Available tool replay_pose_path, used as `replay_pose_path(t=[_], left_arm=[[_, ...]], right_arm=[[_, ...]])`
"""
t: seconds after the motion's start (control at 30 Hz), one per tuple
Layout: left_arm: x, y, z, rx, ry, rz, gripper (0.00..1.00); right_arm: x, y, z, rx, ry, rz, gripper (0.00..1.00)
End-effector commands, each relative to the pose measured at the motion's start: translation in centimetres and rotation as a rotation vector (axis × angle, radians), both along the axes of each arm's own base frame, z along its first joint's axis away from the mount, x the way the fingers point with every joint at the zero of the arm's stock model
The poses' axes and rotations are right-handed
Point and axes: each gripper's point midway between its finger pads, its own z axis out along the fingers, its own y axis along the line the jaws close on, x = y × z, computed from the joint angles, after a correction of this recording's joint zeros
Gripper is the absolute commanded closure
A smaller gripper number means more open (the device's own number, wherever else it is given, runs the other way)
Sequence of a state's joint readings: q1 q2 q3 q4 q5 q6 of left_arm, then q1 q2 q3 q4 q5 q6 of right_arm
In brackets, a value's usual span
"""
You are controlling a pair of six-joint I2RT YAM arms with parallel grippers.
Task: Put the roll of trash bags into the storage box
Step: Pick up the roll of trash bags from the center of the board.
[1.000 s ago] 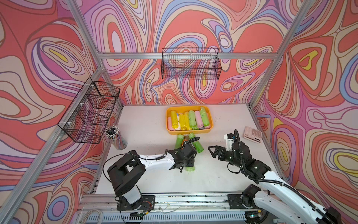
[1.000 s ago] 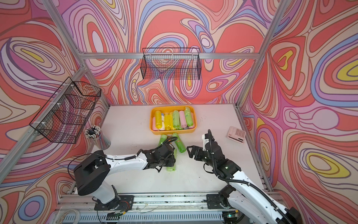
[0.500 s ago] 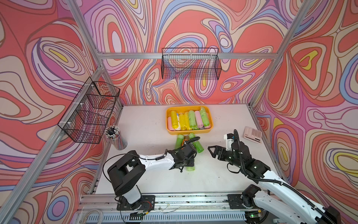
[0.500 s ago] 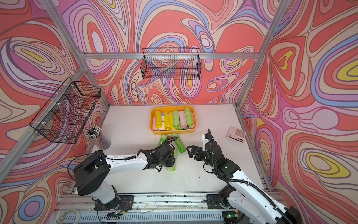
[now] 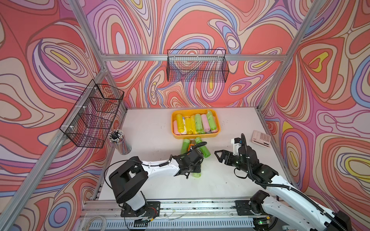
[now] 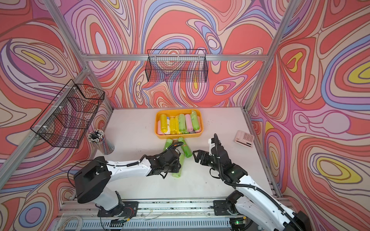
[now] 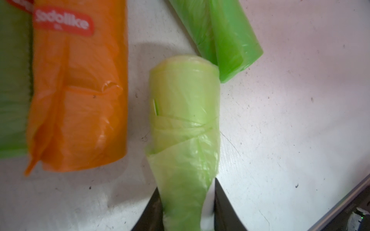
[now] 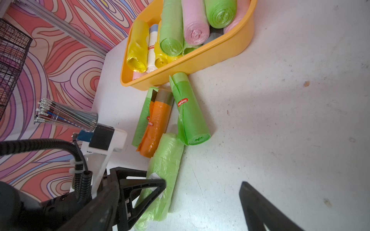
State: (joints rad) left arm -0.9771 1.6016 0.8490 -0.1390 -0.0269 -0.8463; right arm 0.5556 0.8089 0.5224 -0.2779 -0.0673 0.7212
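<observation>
Roll [image 7: 184, 112] of soft, slippery pale-green film lies on the table [image 5: 150, 130] at six o'clock from the box [image 5: 195, 136] — left fingers [image 7: 226, 210] astride its loose end, clamped or not I cannot tell, firmer middle looks safer — right fingers [image 8: 140, 192] apart.

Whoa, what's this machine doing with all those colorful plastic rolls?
The left gripper grips a pale green roll lying on the table, to move it into the storage box, which already holds many rolls. The right gripper hovers open nearby, holding nothing. Three other rolls lie just in front of the box.
</observation>
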Motion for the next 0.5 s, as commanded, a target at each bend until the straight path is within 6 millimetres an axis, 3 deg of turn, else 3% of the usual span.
replay_pose_path(t=[0.0,0.13,0.47], left_arm=[[-0.1,-0.2,1.7,-0.033,-0.034,-0.004,0.75],[0.0,0.2,2.4,-0.036,-0.050,0.002,0.81],[0.2,1.0,4.5,-0.040,-0.096,0.016,0.81]], right_arm=[[0.3,-0.1,-0.3,0.006,-0.002,-0.017,0.04],[0.5,0.1,-0.4,0.006,0.001,-0.017,0.04],[1.1,0.7,-0.2,0.018,0.003,-0.008,0.04]])
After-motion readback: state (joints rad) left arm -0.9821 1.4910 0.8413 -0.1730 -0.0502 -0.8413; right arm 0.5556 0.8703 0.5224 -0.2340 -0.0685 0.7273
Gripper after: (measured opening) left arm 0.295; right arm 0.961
